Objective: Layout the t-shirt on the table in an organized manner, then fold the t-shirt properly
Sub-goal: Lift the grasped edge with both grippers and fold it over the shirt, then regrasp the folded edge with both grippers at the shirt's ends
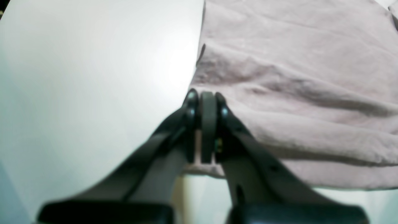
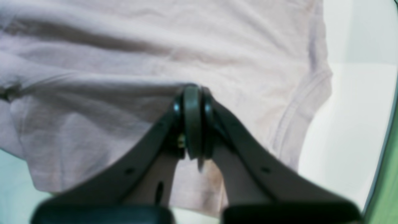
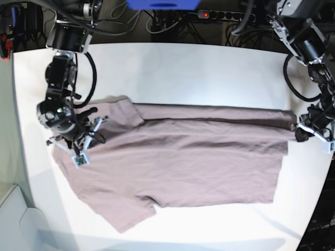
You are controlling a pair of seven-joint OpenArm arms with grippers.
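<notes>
Your arms [image 3: 62,78] are black and silver with black cables looped alongside. Grippers: dark curved fingers [image 1: 174,137], small shiny screws near the tips.

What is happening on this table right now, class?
A two-armed robot is handling a pink t-shirt spread across a white table. The right gripper is shut on the shirt's shoulder end, near a sleeve, and the left gripper is shut on the fabric at the opposite end, by the shirt's edge. The far long side of the shirt looks folded over lengthwise, while the near sleeve is still spread out, so the folding appears only partly done.
</notes>
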